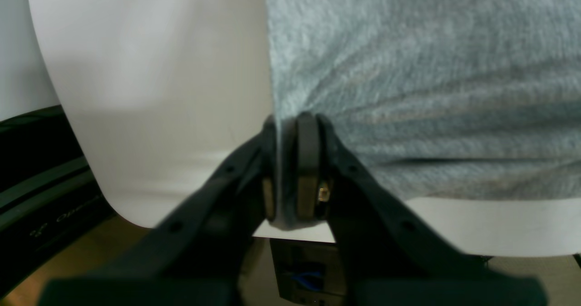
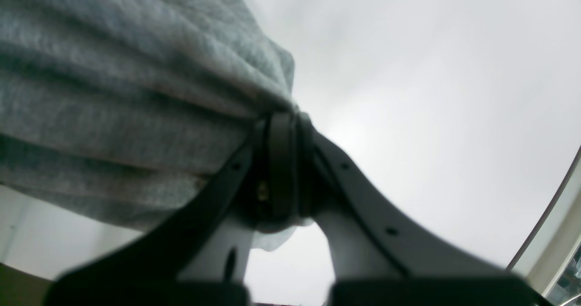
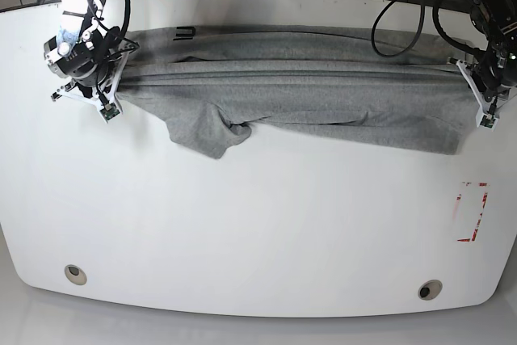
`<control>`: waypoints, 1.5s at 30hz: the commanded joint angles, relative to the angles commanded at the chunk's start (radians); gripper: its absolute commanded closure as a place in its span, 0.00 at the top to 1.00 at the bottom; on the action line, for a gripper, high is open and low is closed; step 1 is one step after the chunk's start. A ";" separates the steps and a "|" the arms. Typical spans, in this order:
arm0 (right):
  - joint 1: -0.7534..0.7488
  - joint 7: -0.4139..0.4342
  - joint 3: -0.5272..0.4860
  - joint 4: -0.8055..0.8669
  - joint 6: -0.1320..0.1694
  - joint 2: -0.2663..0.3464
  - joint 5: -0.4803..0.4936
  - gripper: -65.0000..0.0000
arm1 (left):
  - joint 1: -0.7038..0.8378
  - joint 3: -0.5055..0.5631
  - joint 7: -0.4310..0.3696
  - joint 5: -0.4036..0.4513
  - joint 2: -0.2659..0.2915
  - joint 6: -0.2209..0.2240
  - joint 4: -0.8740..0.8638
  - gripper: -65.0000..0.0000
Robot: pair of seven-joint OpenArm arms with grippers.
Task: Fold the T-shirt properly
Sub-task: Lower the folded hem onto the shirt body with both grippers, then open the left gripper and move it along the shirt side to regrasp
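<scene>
The T-shirt (image 3: pixel 307 98) hangs stretched between the two arms over the far part of the white table (image 3: pixel 258 224), its lower folds and one sleeve resting on the surface. The left gripper (image 1: pixel 290 170) pinches a grey edge of cloth between its pressed fingers. The right gripper (image 2: pixel 281 165) is also clamped on a bunched corner.

The left arm's black plastic pincer (image 1: pixel 290 170) has curved fingers (image 1: pixel 363 183) dotted with small screw holes and tipped by flat dark pads with brass-coloured fittings. The right arm's pincer (image 2: pixel 281 170) has two black fingers (same screw holes). From above, both arms show black housings, white brackets and looping black cables (image 3: pixel 388 22).
</scene>
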 joint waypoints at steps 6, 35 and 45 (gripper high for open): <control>0.003 0.002 0.000 0.000 0.000 0.000 0.000 0.00 | -0.005 0.000 0.002 -0.003 0.000 0.000 0.005 0.06; 0.313 0.011 -0.008 -0.167 0.000 -0.006 -0.009 0.00 | -0.473 0.035 -0.049 0.002 0.006 0.000 -0.201 0.07; 0.417 0.121 -0.008 -0.373 0.000 -0.006 -0.009 0.00 | -0.539 0.072 -0.284 0.002 0.005 0.048 -0.451 0.07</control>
